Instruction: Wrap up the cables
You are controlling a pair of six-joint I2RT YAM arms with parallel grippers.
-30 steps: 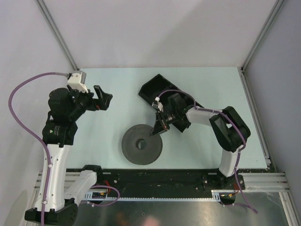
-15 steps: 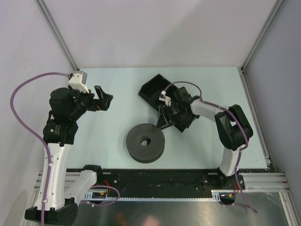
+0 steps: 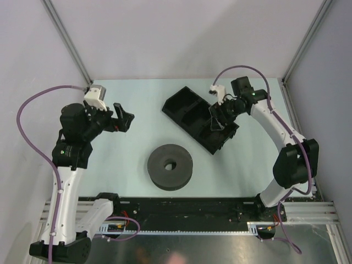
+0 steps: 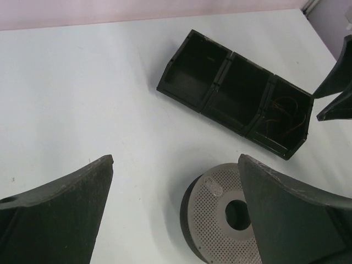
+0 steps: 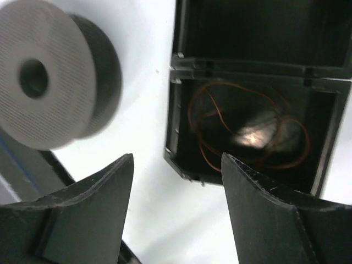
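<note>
**Fine wire in a walled pocket: miss, snag and shove risks**

Top view. The right gripper (image 3: 216, 122) hangs over the 4 o'clock end of the black three-compartment plastic tray (image 3: 177, 105), fingers apart and nothing between them. The left gripper (image 3: 123, 116) sits at 10 o'clock of the dark grey round flanged spool (image 3: 169, 166), spread wide and empty. The wire is too fine to make out here. The pale table (image 3: 137, 93) offers the most room from 9 to 12 o'clock of the spool. The black base rail (image 3: 192, 206) lies near at 6 o'clock, and grey frame posts (image 3: 66, 41) close off the far corners.

Left wrist view. The thin reddish-brown wire (image 4: 283, 114) lies in loose loops inside the tray's end compartment, at 1 o'clock of the spool and well apart from it.

Right wrist view. The loops rest on the compartment floor, walled all round. Likely troubles:
- Descending fingers strike a wall or divider and shove the light tray.
- The pinch closes on nothing, the wire being so fine.
- A lifted loop catches the rim, dragging the tray or kinking.
</note>
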